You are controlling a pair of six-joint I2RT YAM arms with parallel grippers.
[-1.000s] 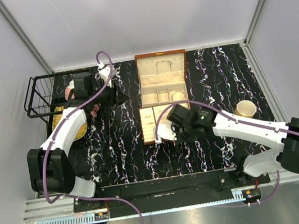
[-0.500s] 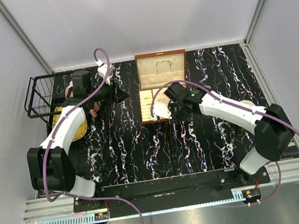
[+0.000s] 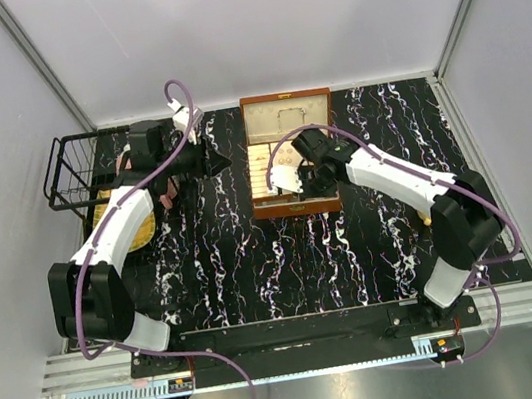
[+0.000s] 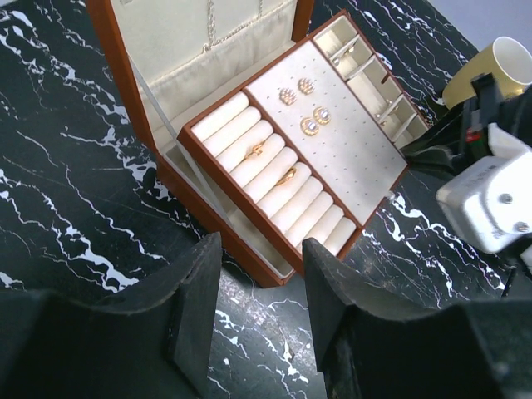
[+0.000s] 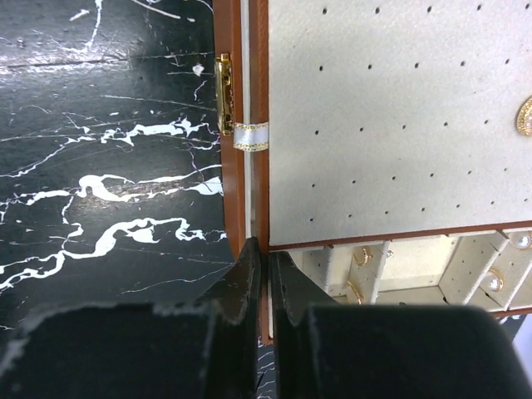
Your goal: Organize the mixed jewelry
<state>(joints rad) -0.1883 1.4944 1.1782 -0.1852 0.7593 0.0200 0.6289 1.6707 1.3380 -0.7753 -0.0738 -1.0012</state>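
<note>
This looks like a robot test lab, not a home. A white left arm and a white right arm are bolted by a metal rail at the edge of a black table. Plain grey walls with metal bars close it in, and purple cables loop off the arms
</note>
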